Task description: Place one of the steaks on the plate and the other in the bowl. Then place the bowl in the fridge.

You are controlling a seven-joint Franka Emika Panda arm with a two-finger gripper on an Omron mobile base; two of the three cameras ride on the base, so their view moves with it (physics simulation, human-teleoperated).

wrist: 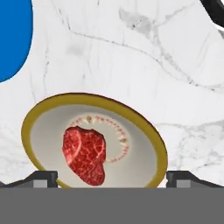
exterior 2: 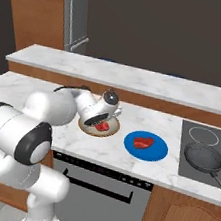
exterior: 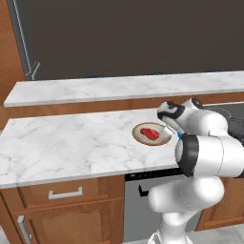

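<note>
— Nearest the lens: tool (wrist: pixel 111 177), tips spread wide apart, clamped on nothing, hung just above the bowl (wrist: pixel 144 131).
— Steaks?
— One steak (wrist: pixel 85 154) lay inside that bowl, left of centre. Other steak (exterior 2: pixel 143 142) sat on the blue plate (exterior 2: pixel 157 151), just beside the bowl on the marble counter (exterior 2: pixel 125 158).
— Anything else?
— Saw a frying pan (exterior 2: pixel 203 157) on the hob, grey fridge (exterior 2: pixel 77 13) at the back.

A red steak (exterior: pixel 149 133) lies in the bowl (exterior: pixel 139 136) on the marble counter (exterior: pixel 71 143).
</note>
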